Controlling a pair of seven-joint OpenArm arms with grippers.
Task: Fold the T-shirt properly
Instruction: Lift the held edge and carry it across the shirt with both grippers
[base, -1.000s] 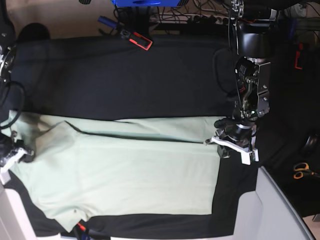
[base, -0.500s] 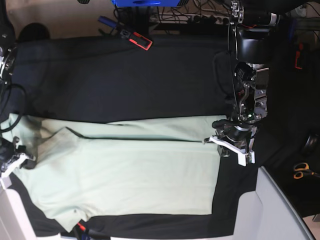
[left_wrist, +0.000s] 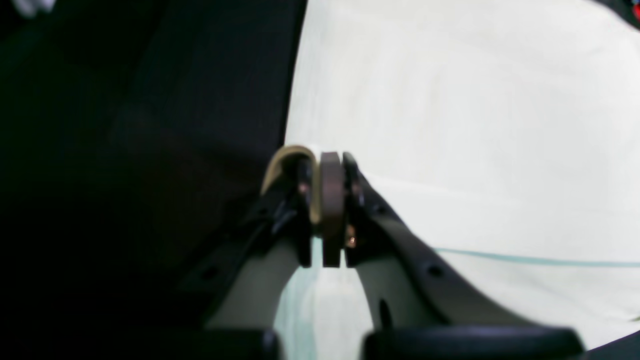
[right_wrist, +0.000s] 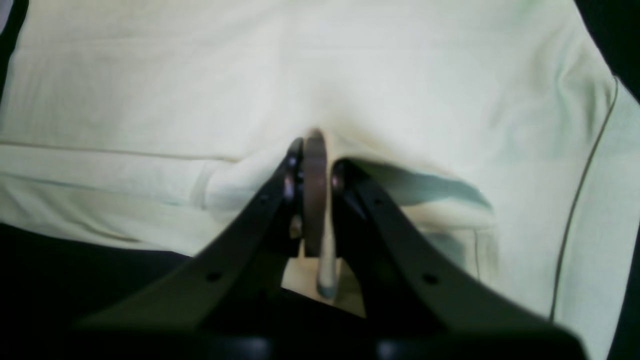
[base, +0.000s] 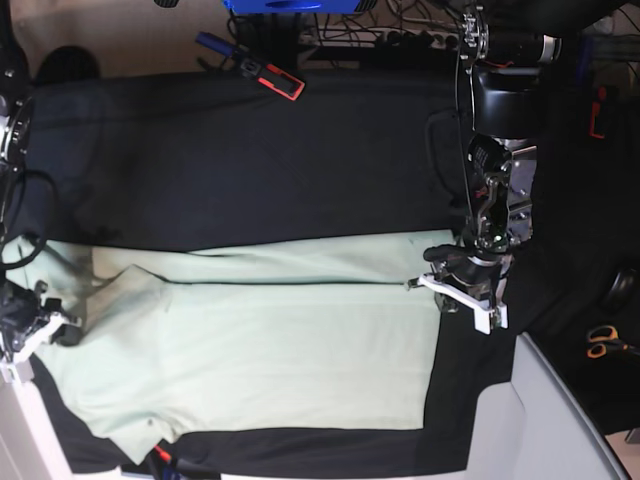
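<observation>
T-shirt (base: 260, 340) fold shifted; collar hidden.

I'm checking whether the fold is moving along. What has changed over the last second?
Both pincers, left and right, stayed shut on the T-shirt and drew its folded far edge slightly nearer, the right one moving more. The near hem and black cloth stayed put.

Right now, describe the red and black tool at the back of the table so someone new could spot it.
Start at the black cloth table covering and follow its far edge, well beyond the mint-green T-shirt. The red and black tool lies there at a slant, the only bright red thing on that edge.
</observation>
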